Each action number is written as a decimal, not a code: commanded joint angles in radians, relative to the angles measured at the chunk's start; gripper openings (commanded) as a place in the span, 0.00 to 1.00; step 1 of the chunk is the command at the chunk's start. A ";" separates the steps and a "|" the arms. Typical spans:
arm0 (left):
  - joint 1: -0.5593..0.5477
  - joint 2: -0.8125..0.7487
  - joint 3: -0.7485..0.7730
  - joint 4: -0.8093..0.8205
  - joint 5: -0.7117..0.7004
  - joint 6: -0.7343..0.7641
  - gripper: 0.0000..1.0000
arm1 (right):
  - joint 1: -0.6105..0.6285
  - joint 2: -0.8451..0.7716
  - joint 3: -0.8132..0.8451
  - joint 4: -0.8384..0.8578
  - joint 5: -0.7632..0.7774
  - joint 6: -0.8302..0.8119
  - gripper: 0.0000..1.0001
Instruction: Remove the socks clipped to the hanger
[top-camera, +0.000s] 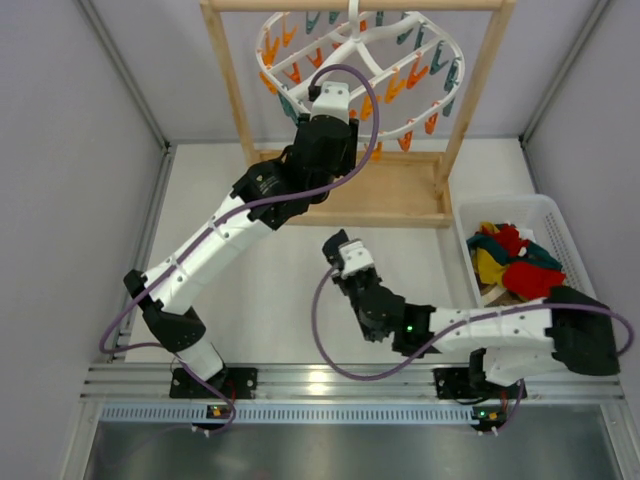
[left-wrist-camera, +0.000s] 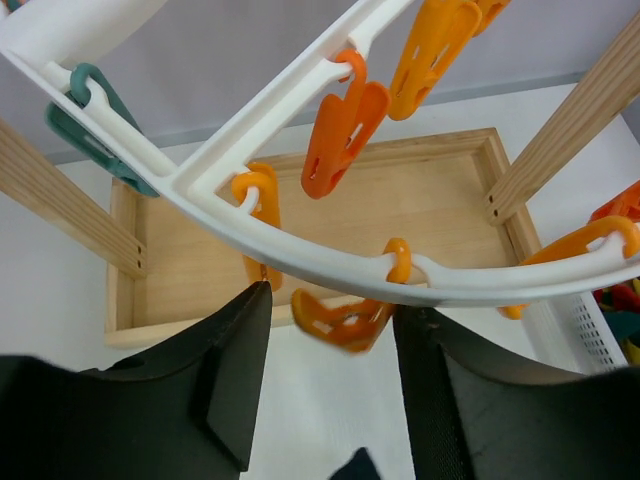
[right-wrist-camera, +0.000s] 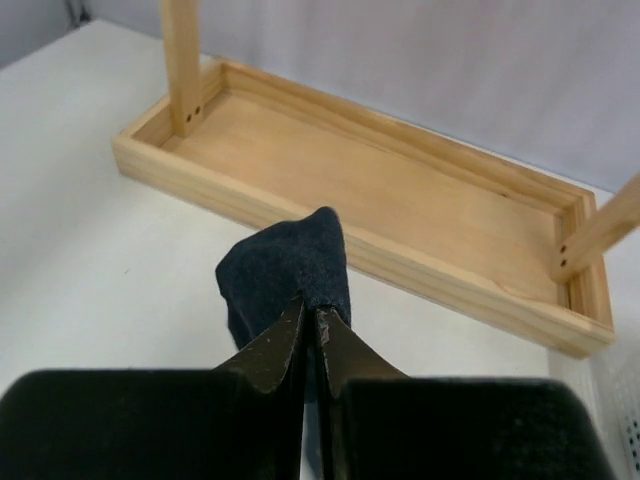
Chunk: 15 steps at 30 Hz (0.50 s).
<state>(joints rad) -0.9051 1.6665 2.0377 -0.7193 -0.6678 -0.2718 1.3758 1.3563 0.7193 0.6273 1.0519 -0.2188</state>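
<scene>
The white desk (top-camera: 270, 300) carries a wooden stand (top-camera: 228, 80) at its far side, and the white oval hanger (left-wrist-camera: 330, 265) is hung from the stand's top bar, fringed with orange and teal clips. A white basket (top-camera: 548, 205) is set at the right of the desk, just beside the stand's tray base. A pile of red, yellow and teal socks (top-camera: 510, 260) is seen inside it, so most of the task is judged done.

The left hand (left-wrist-camera: 330, 305) is raised under the near left part of the ring, its jaws parted and nothing gripped; an orange clip (left-wrist-camera: 340, 322) hangs between the fingertips. The right hand (right-wrist-camera: 310, 310) is held well above the middle of the desk, left of the basket, and is closed tightly on a dark sock (right-wrist-camera: 285, 265), whose free end stands up beyond the fingertips.

No sock is made out on the clips that are visible, though part of the ring is hidden behind the left arm, so it cannot be told whether any remain. The dark sock is yet to be dropped in the basket.
</scene>
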 joint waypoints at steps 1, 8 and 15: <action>0.011 -0.034 -0.011 0.027 0.017 0.003 0.60 | -0.062 -0.300 -0.079 -0.237 0.040 0.275 0.00; 0.012 -0.099 -0.094 0.027 0.114 -0.007 0.99 | -0.519 -0.608 -0.041 -0.803 -0.298 0.516 0.00; 0.012 -0.306 -0.329 0.029 0.120 -0.061 0.99 | -1.183 -0.514 0.163 -0.971 -0.749 0.457 0.00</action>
<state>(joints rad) -0.8963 1.4868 1.7615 -0.7128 -0.5549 -0.2981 0.3820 0.7776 0.7738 -0.1989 0.6094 0.2203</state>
